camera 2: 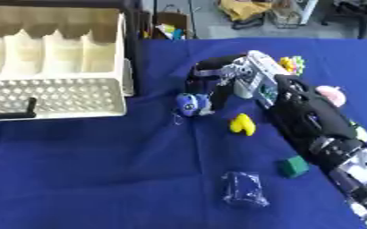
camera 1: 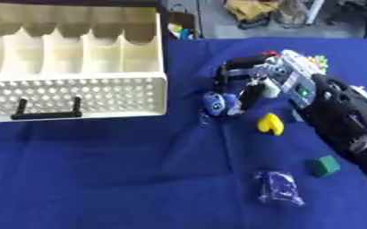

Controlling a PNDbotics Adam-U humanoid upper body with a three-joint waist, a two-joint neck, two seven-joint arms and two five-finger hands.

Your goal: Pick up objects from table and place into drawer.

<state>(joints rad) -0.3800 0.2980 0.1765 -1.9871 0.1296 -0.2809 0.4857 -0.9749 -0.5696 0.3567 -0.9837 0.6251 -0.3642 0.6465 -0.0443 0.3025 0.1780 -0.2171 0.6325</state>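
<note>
My right hand (camera 1: 245, 78) reaches in from the right over the blue cloth, fingers curled down around a small blue toy (camera 1: 216, 102) that rests on the cloth. A yellow toy (camera 1: 270, 124) lies right of it. Lower down lie a green block (camera 1: 323, 166) and a dark item in a clear bag (camera 1: 279, 188). The white drawer (camera 1: 77, 91), pulled out at the upper left, has a perforated front, a black handle (camera 1: 47, 114) and long compartments whose contents I cannot make out. My left hand shows in neither view.
Behind my right arm sit a pink round thing (camera 2: 330, 94) and a yellow-green toy (camera 2: 292, 64). Bags and clutter stand on the floor beyond the table's far edge. Bare blue cloth (camera 1: 100, 170) spreads across the lower left.
</note>
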